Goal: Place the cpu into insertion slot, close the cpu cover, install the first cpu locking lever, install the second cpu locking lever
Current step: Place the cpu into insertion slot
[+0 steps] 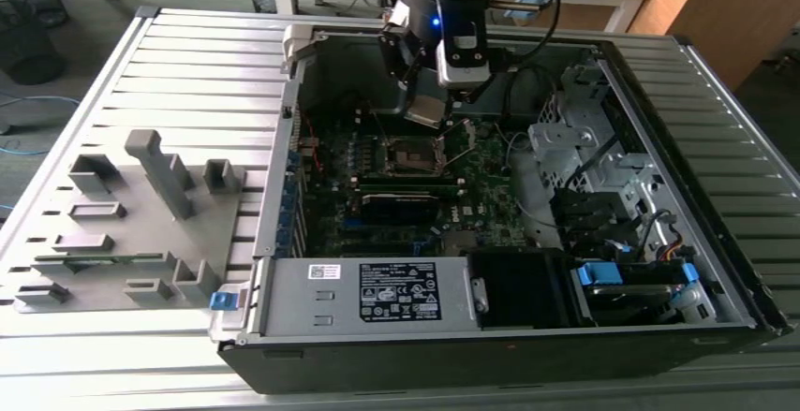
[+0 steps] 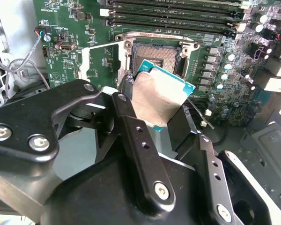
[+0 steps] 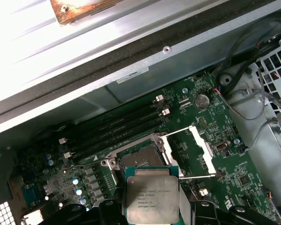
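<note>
My gripper (image 1: 432,102) is shut on the cpu (image 1: 425,109), a flat silver-topped chip held tilted a little above the motherboard. In the second wrist view the black fingers (image 2: 131,122) clamp the cpu (image 2: 159,96) by two opposite edges, just short of the open insertion slot (image 2: 157,56). The first wrist view has the cpu (image 3: 152,199) hanging in front of the insertion slot (image 3: 138,157). The cpu cover (image 3: 201,140) is swung open and lies beside the slot, also seen as cpu cover (image 2: 84,63). A thin wire locking lever (image 3: 192,176) stands raised next to the slot.
The open computer case (image 1: 288,65) lies on a slatted table. Memory modules (image 3: 117,129) run beside the slot. A drive cage with cables (image 1: 587,149) is at the exterior view's right, a power supply (image 1: 375,294) at the front, and a grey parts fixture (image 1: 125,233) at the left.
</note>
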You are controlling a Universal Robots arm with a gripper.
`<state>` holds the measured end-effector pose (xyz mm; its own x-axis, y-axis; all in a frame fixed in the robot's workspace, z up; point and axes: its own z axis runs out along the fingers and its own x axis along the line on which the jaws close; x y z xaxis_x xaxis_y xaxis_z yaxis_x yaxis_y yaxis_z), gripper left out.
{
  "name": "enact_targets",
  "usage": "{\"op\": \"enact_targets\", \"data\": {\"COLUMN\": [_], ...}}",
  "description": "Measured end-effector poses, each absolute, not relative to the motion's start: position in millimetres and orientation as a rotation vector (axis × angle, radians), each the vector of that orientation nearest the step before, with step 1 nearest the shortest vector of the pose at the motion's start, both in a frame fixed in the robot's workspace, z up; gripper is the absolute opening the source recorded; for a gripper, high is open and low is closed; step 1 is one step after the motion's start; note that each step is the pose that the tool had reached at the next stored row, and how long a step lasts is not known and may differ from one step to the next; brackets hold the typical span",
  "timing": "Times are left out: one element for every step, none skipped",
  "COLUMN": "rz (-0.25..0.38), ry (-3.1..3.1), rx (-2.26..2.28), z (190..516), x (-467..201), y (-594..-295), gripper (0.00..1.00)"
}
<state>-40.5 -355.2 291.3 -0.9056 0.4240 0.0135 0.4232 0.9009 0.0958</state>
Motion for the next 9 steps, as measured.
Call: {"op": "enact_targets", "data": {"rz": [0.151,0.151,0.151,0.151,0.151,0.151,0.151,0.150,0.151], "ry": [3.055,3.054,3.051,3.047,3.042,3.035,3.030,3.027,3.027], "rx": [0.683,0.688,0.698,0.713,0.733,0.755,0.775,0.783,0.785], "z": [291.3,291.3,291.3,291.2,291.2,291.1,291.1,291.1,291.1], "x": [-40.5,-40.5,-40.5,-40.6,-40.6,-40.5,-40.5,-40.5,-40.5], "y": [-355.2,-355.2,-355.2,-355.2,-355.2,-355.2,-355.2,-355.2,-355.2], "gripper": [0.54,0.54,0.54,0.54,0.54,0.54,0.54,0.54,0.54]}}
